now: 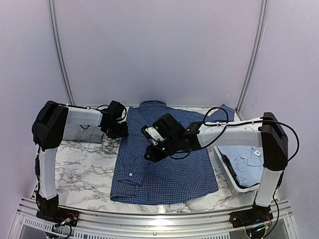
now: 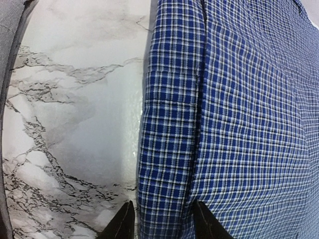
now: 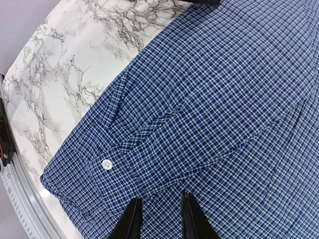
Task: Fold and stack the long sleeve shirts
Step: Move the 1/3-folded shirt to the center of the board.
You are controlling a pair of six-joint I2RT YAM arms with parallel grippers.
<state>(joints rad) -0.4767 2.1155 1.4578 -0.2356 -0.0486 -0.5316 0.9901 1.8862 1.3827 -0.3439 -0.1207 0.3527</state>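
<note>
The dark blue checked shirt (image 1: 167, 167) lies spread flat on the marble table (image 1: 84, 164), with a sleeve folded in over its left side. My left gripper (image 1: 117, 128) is at the shirt's upper left edge. In the left wrist view its jaws (image 2: 162, 225) stand open astride the folded edge strip (image 2: 169, 124), and the cloth lies flat between them. My right gripper (image 1: 152, 145) hovers over the middle of the shirt, open by a narrow gap (image 3: 160, 219) just above a cuff with a white button (image 3: 106, 164). The grey shirt (image 1: 82, 133) lies behind my left arm. The light blue shirt (image 1: 246, 162) is in a bin.
A white bin (image 1: 234, 181) stands at the table's right edge and holds the light blue shirt. The grey shirt shows as a strip (image 2: 7, 55) at the left of the left wrist view. A metal rail (image 1: 149, 219) runs along the near table edge.
</note>
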